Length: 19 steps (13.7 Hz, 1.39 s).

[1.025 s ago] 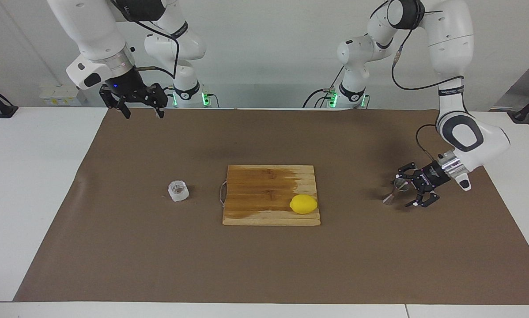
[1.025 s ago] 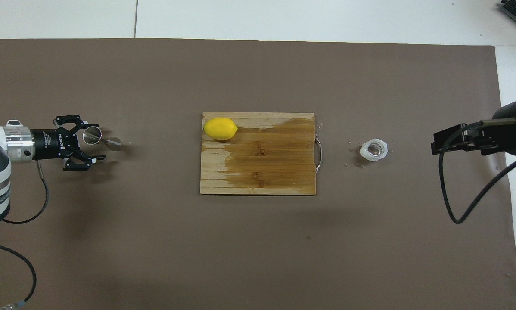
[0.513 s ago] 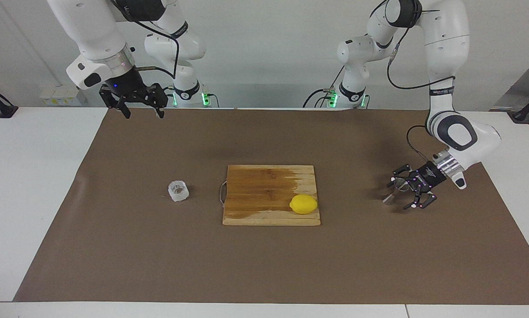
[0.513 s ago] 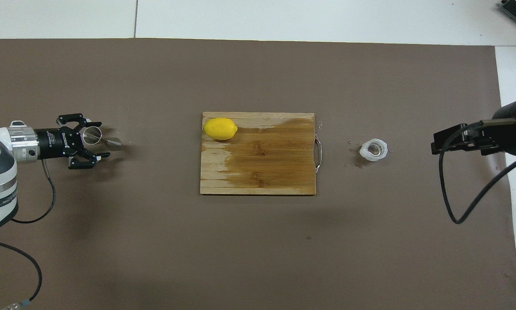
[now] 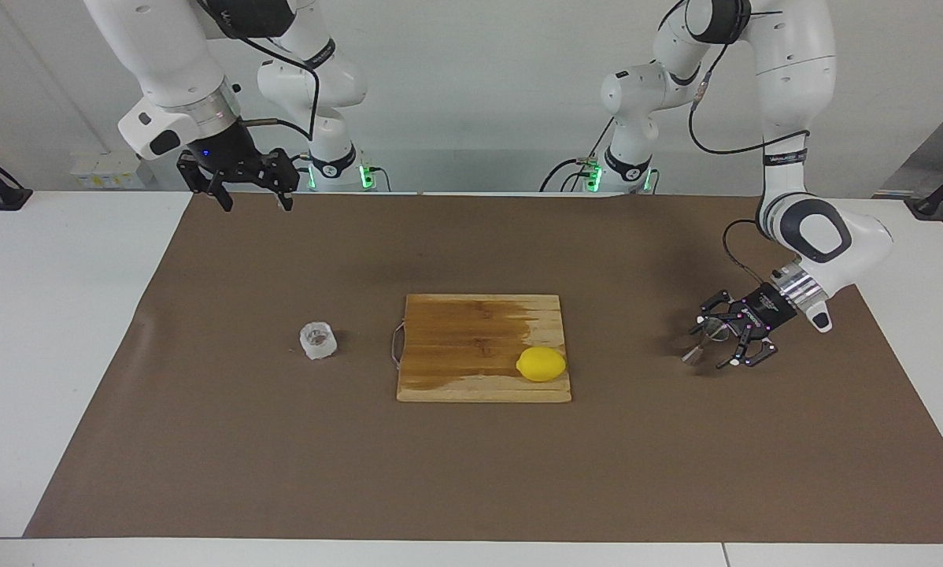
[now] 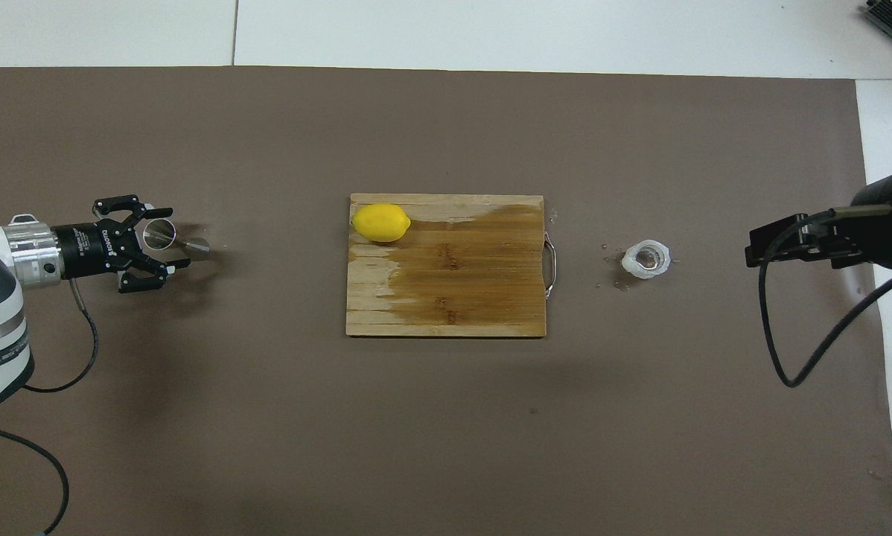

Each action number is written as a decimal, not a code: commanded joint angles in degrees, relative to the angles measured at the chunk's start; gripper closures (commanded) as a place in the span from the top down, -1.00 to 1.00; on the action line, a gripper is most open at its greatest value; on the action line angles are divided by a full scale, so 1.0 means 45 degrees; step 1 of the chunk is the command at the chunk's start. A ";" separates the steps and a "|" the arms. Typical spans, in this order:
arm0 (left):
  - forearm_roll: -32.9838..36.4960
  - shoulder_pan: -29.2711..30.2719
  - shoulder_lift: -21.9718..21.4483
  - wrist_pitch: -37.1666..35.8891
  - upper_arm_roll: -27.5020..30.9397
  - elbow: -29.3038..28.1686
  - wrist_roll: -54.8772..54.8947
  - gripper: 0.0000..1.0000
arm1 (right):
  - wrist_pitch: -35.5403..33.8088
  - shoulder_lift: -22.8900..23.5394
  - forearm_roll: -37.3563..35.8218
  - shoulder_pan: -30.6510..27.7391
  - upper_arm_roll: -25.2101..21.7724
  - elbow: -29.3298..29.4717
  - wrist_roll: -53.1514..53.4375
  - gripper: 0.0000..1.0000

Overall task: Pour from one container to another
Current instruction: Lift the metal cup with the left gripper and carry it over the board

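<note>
In the overhead view, the left gripper (image 6: 172,247) lay low around the jigger (image 6: 175,240), which stood upright on the mat toward the left arm's end; its fingers had narrowed since the earlier frame, though whether they gripped was unclear. The cup (image 6: 647,259) stood untouched beside the board (image 6: 446,298). The right gripper (image 5: 253,197) waited, spread. Nothing was poured yet.

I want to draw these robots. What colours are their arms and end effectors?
Both arms are glossy white and rounded, with dark grey joint rings and a silver band at each wrist. The left end effector and right end effector are black, spidery linkages. Black cables loop along each arm, and green lights glow at the bases.
</note>
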 commanded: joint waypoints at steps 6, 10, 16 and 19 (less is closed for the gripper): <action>-0.0624 -0.1492 -0.1168 0.1949 0.0091 -0.0424 -0.1470 -1.00 | 0.0082 -0.0032 0.0077 -0.0178 0.0074 -0.0014 -0.0298 1.00; -0.1227 -0.2332 -0.1403 0.2089 -0.0007 -0.0093 -0.2919 -1.00 | 0.0082 -0.0032 0.0077 -0.0178 0.0074 -0.0014 -0.0297 1.00; -0.3585 -0.5806 -0.1890 0.4564 -0.0007 0.0026 -0.2978 -1.00 | 0.0082 -0.0032 0.0077 -0.0178 0.0074 -0.0014 -0.0297 1.00; -0.5091 -0.7428 -0.1892 0.5466 -0.0066 0.0278 -0.2939 -1.00 | 0.0082 -0.0032 0.0077 -0.0178 0.0074 -0.0014 -0.0298 1.00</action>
